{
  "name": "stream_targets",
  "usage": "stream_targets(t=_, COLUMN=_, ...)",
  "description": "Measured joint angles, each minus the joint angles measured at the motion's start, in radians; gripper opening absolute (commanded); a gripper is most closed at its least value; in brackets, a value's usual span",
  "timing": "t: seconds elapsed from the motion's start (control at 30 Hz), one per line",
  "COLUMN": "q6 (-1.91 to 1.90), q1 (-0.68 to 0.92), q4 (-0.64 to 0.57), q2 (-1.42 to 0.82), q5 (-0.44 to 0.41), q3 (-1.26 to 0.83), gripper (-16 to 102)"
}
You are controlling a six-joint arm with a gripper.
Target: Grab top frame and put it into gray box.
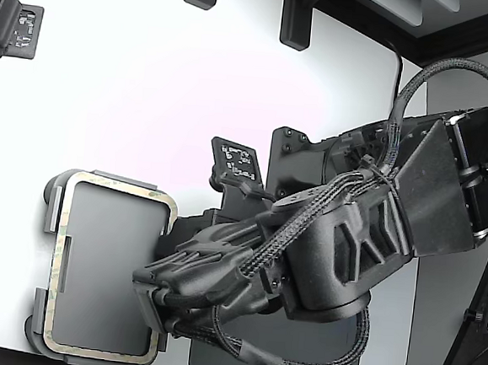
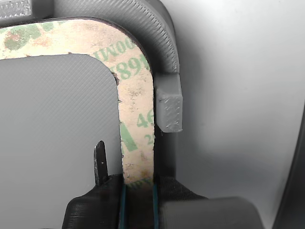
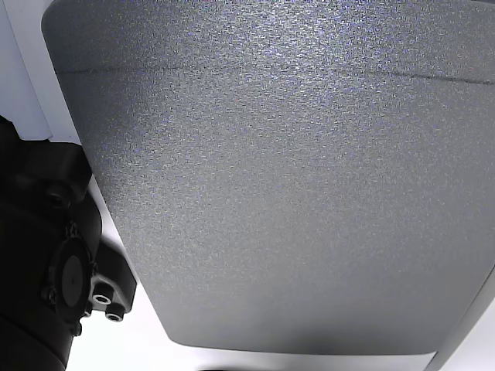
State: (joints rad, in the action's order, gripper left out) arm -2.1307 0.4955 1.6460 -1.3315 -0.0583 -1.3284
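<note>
The claw (image 2: 138,183) grips the top frame (image 2: 136,109), which lies in the gray box (image 2: 167,47).

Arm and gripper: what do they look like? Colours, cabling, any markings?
The arm is matte black with angular, faceted housings and ribbed cut-outs. Black braided cable bundles run along its outside and loop below it. The gripper has black printed-looking fingers, a thin dark metal blade beside one, and teal lines on the inner faces. No logos or text are visible on either.
</note>
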Motion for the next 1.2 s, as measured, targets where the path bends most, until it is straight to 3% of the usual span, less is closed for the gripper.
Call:
stream_targets(t=0.9, q6=0.034, q1=0.0, q4=0.0, q2=0.002, q5=0.0, q3=-0.002, gripper=-12)
stream_targets(t=1.13, q6=0.04, q1=0.0, q4=0.0, q2=0.002, q5=0.0, q3=0.008, gripper=-5)
stream_targets(t=1.2, q6=0.043, q1=0.0, q4=0.0, q2=0.002, q5=-0.003, q3=0.011, gripper=7)
